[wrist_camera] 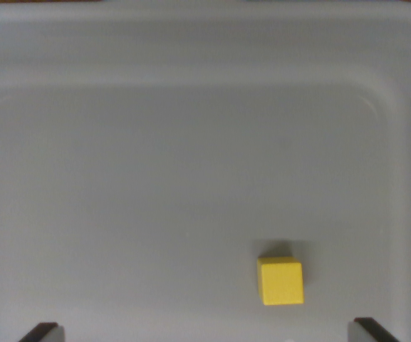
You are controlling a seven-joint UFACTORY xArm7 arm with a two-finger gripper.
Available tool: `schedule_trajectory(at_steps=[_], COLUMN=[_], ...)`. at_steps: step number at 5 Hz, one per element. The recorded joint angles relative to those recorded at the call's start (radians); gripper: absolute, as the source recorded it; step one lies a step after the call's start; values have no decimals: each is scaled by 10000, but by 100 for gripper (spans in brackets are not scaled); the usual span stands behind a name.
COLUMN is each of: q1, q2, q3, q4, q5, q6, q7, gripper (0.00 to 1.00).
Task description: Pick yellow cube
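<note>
a small yellow block-shaped cube (281, 281) sits alone on the floor of a wide grey plastic bin (191, 142), at about five o'clock in the wrist view. the claw (204, 332) is spread wide, holding nothing, its dark fingertips (41, 332) at the lower corners, the cube between them.

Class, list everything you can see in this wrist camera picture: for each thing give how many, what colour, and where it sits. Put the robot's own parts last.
yellow cube: one, yellow, resting on the bin floor, low in the picture and toward the wrist view's right, between the two fingertips but nearer the right one.
bin: one, pale grey, fills almost the whole picture; rounded walls show along the top and both sides, and the floor holds nothing but the cube.
pincer: one, with two dark fingertips poking in at the bottom corners, set wide apart and touching nothing, so it reads as open.
</note>
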Motion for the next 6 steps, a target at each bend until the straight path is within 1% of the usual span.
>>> schedule_trajectory(at_steps=[5, 6], q1=[-4, -12], q2=[12, 39], q3=[-6, -20], q4=[-39, -123], q5=[4, 13], q6=[-47, -148], q7=[-14, -47], gripper=[0, 0])
